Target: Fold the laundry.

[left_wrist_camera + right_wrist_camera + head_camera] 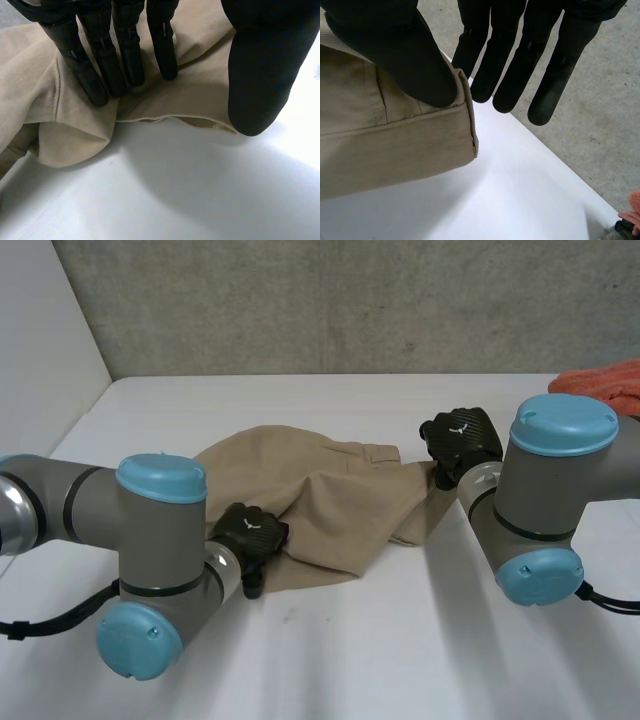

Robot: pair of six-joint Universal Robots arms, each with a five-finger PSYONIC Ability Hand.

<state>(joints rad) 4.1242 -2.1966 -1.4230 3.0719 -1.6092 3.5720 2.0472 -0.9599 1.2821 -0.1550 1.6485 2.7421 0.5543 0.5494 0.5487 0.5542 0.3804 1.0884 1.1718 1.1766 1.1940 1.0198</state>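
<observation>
A grey concrete wall (350, 300) stands behind the white worktop (400, 660), and a tan garment (320, 495) lies crumpled near the worktop's middle. It is bunched too much to tell what kind of garment it is, though seams and a stitched hem (420, 130) show. In the head view the left arm's elbow covers the garment's near-left part and the right arm hides where its right end finishes. At the far right an orange cloth (605, 385) is cut off by the view's edge and partly hidden behind the right arm. The garment's long axis runs across the worktop from the near left to the farther right, a narrower end reaching toward the right hand (462, 440) and a wider, rounded mass toward the left. The left hand (248, 532) sits on the near-left edge. In its wrist view the fingers (95, 75) are straight, their tips pressed down into the fabric so that a fold rises beside them, and the thumb (260, 75) rests apart from them on the hem, so nothing is gripped. The right hand is at the hem corner of the right end. Its thumb (405, 55) lies on the fabric and pinches it against the nearest finger behind, while the other fingers (520, 65) stretch straight past the edge. That corner hangs clear above the worktop.
</observation>
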